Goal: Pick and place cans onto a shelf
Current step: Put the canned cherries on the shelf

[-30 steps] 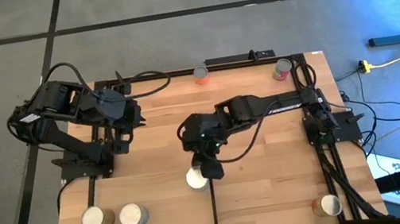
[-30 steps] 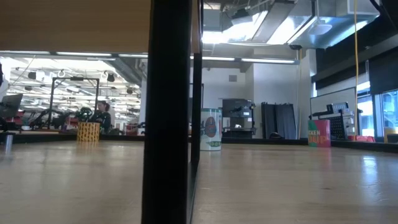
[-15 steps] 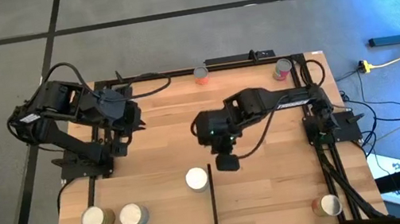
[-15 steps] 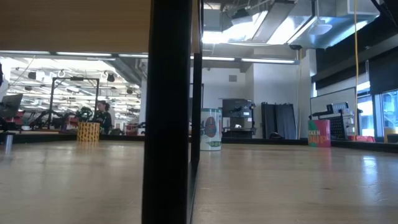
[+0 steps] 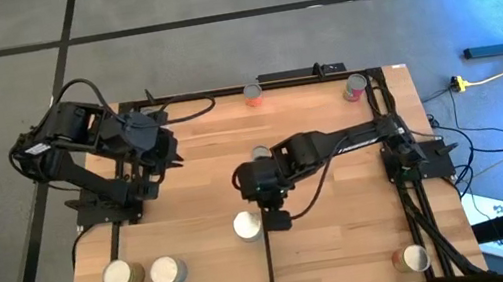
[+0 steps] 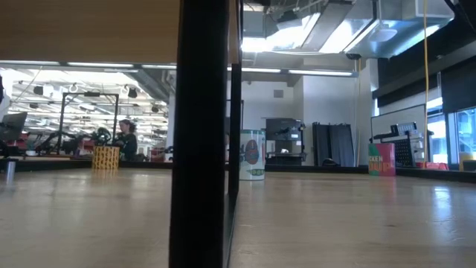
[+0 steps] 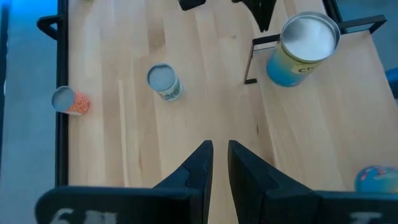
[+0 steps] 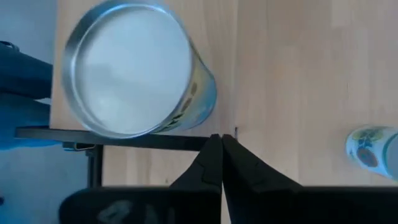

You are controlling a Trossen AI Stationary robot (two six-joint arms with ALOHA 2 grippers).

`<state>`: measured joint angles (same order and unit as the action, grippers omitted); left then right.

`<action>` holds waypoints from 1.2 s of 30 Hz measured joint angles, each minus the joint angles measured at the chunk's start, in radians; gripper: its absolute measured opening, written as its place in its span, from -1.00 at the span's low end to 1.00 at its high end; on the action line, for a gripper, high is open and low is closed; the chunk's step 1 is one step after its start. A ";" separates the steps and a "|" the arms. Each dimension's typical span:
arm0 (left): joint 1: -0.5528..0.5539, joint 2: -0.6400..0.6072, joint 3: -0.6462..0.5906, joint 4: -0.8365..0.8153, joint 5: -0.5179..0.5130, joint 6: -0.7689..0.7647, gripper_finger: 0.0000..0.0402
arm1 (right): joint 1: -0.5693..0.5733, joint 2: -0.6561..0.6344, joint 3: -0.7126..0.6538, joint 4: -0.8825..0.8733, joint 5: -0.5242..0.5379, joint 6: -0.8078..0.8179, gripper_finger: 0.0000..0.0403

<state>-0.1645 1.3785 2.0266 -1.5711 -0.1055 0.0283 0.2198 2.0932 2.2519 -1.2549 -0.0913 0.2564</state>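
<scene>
With its fingers pressed together and empty, the right gripper [image 5: 277, 220] hovers beside the blue-yellow can [image 5: 248, 226] standing on the shelf [image 5: 167, 245]. Descending so risks toppling it. The left gripper [image 5: 166, 152], fingers slightly parted, waits.

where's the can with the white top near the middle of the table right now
In the high view the white-topped can stands upright near the table's front centre, just left of the thin black bar, with the right tool shut beside it.
</scene>
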 joint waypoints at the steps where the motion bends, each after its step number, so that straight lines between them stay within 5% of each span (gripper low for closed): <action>1: 0.000 0.000 0.000 0.000 0.000 0.001 -0.79 | -0.001 0.002 -0.007 0.013 0.010 0.000 -0.99; 27: 0.000 0.000 0.000 0.000 0.000 0.010 -0.79 | -0.005 0.085 -0.067 0.350 -0.184 -0.004 -1.00; 36: 0.000 0.000 0.000 0.000 0.023 0.010 -0.79 | 0.004 0.088 -0.024 0.269 -0.144 -0.022 -1.00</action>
<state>-0.1648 1.3788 2.0266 -1.5711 -0.0830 0.0387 0.2235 2.1807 2.2279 -0.9857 -0.2355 0.2340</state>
